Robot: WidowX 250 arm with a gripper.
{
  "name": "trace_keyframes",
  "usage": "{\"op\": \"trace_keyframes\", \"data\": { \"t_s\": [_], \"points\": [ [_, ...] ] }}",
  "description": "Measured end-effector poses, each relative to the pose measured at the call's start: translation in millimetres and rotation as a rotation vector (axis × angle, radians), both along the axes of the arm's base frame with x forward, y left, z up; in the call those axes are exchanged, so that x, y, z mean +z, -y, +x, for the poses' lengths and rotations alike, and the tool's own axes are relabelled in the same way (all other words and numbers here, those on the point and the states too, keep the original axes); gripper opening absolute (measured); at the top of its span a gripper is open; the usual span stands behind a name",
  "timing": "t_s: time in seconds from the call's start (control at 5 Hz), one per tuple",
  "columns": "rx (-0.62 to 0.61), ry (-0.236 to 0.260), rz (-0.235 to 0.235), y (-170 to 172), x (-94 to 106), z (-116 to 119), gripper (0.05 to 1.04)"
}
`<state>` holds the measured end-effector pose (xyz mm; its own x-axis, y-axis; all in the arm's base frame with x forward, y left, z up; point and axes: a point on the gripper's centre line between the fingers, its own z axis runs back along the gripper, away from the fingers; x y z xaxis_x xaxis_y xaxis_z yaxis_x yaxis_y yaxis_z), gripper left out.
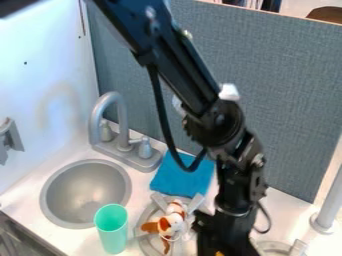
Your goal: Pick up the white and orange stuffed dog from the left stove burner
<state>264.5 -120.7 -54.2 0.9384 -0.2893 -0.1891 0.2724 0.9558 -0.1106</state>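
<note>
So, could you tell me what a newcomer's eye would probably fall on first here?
Probably the black robot arm, slanting from the top edge down to the bottom. Then the green cup by the sink, and the orange-and-white toy between cup and arm.

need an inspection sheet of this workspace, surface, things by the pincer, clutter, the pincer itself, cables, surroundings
Surface: white counter with a round grey sink and a grey tap
Things by the pincer: white and orange-brown soft toy on a round grey fixture, left of the pincer in the picture; contact unclear
Clutter: green cup upright near the sink; blue cloth behind the toy
Pincer: low at the bottom edge; grip cannot be made out
Cables: black cable loops down from the arm, crossing the cloth in the picture
Surroundings: grey divider behind, white panel at left, grey post at right
</note>
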Motion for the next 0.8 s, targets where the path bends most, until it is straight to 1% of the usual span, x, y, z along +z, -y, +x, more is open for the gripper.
{"op": "trace_keyframes", "data": {
  "t_s": [0.2, 0.4, 0.6, 0.8],
  "points": [
    [0.025, -0.080, 0.024, -10.8, -24.6, 2.5, 0.644],
    [0.009, -0.117, 0.031, -10.8, -37.6, 9.7, 0.644],
    [0.011, -0.160, 0.051, -10.6, -46.0, 12.8, 0.644],
    [0.019, -0.180, 0.050, -10.1, -47.2, 15.0, 0.644]
  ]
}}
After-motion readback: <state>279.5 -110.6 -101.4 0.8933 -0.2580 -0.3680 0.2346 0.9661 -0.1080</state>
